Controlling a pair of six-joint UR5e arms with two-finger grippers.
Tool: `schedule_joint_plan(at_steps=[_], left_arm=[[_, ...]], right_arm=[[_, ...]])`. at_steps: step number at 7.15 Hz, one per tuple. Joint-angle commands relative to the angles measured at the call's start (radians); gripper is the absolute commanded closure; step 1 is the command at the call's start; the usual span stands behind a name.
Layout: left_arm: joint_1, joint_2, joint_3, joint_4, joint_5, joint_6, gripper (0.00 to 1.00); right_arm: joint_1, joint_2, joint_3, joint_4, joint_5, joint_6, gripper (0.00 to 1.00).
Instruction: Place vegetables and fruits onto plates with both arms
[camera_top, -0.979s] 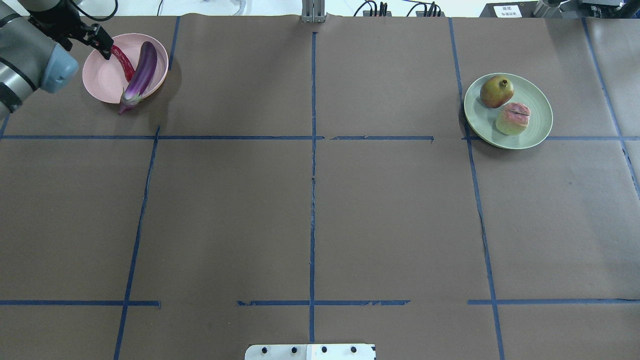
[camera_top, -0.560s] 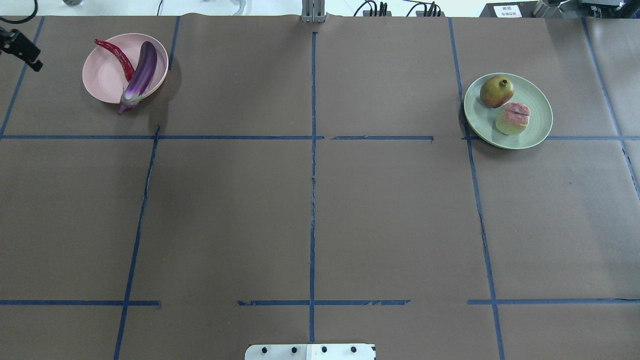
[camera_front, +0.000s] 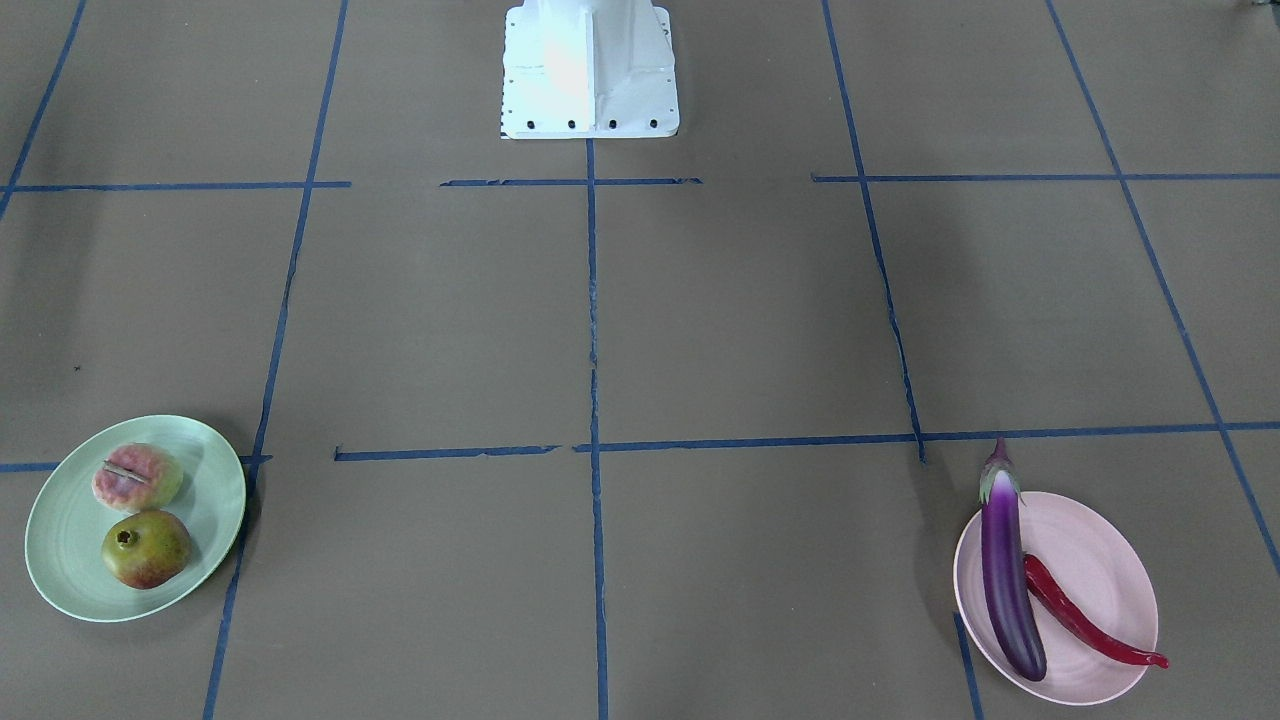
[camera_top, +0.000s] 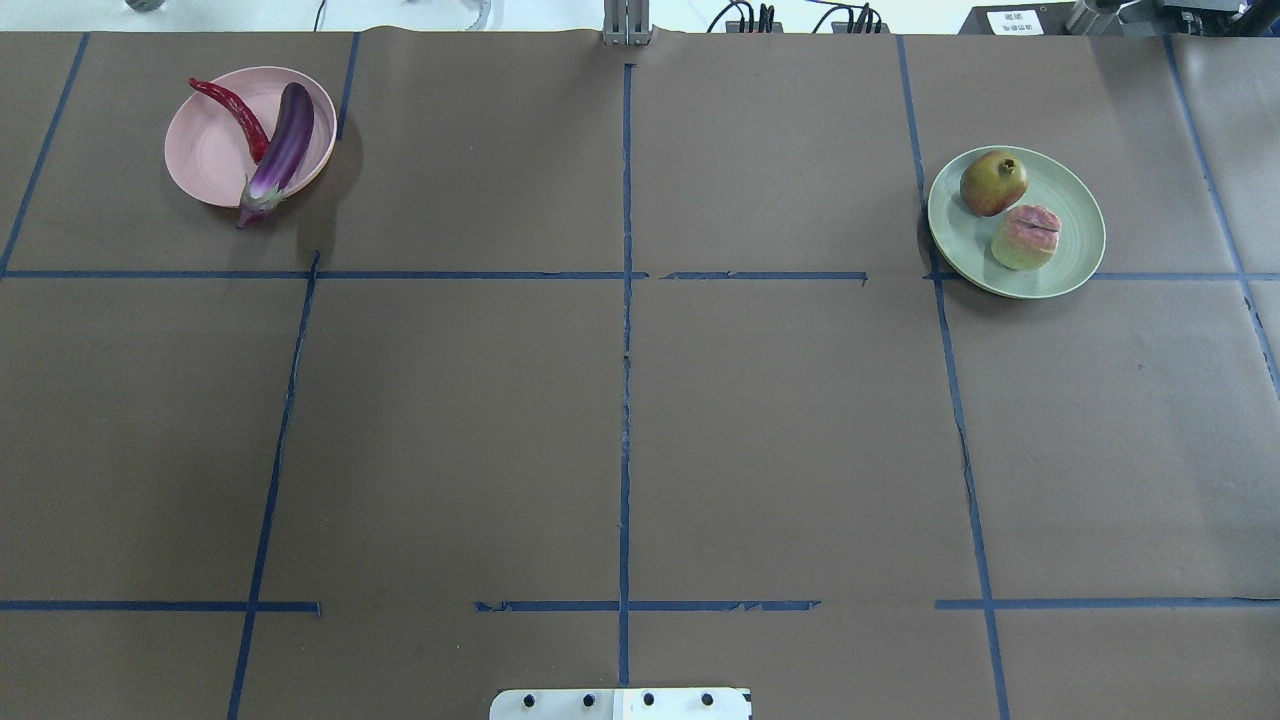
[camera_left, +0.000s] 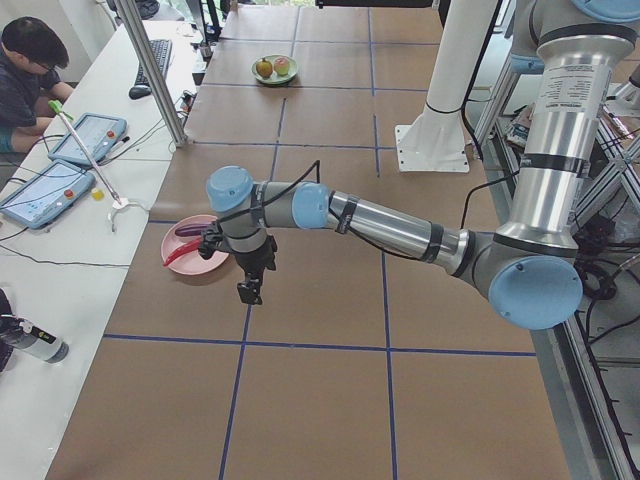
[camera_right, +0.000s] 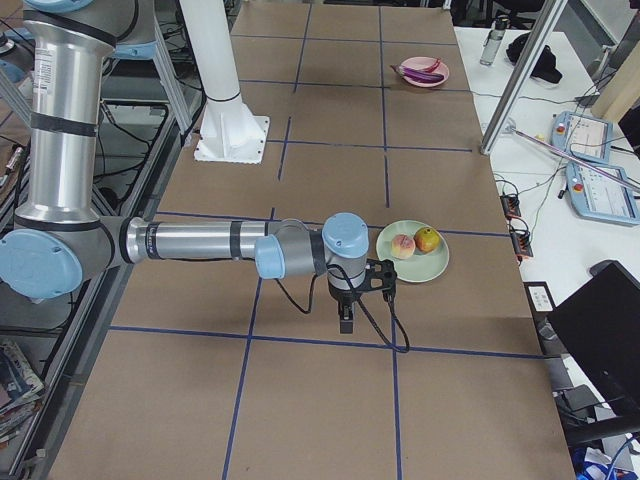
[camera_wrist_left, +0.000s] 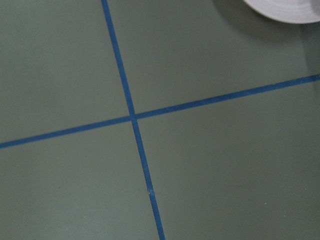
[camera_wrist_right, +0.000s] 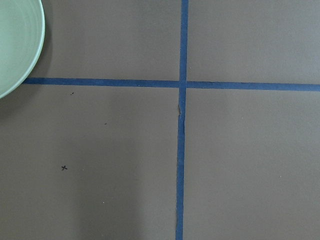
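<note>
Nearest, the white base (camera_top: 620, 703) meets blue tape lines (camera_top: 625, 400). The left gripper (camera_left: 248, 290) and right gripper (camera_right: 346, 320) hang over brown paper (camera_top: 780, 450) beside their plates; the left one's fingers stand open, but I cannot tell how the right one's stand. Farther off, eggplant (camera_top: 285, 140) and chili (camera_top: 235, 108) touch on the pink plate (camera_top: 205, 150), and peach (camera_top: 1026, 238) and pomegranate (camera_top: 992, 183) sit on the green plate (camera_top: 1075, 215).

One camera looks down from behind the white base (camera_top: 620, 703); another faces it across the table (camera_top: 780, 420). Both show the pink plate (camera_top: 205, 150) and green plate (camera_top: 1075, 235). Side cameras look along from each end. Wrist cameras look down, close.
</note>
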Motion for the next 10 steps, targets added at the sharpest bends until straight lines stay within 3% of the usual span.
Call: schedule_joint_plan(at_steps=[1, 2, 4, 10], left_arm=[[-0.016, 0.062, 0.014, -0.003, -0.031, 0.007, 0.00], [-0.017, 0.094, 0.005, -0.035, -0.031, 0.016, 0.00], [-0.019, 0.178, 0.014, -0.230, -0.022, 0.012, 0.00], [-0.042, 0.195, -0.012, -0.151, -0.020, 0.004, 0.00]], right_arm=[[0.001, -0.003, 0.001, 0.000, 0.001, 0.002, 0.00], [0.000, -0.003, 0.001, 0.000, 0.001, 0.002, 0.00], [0.001, -0.003, 0.001, 0.000, 0.002, 0.002, 0.00], [0.001, -0.010, 0.001, 0.000, 0.004, 0.003, 0.00]])
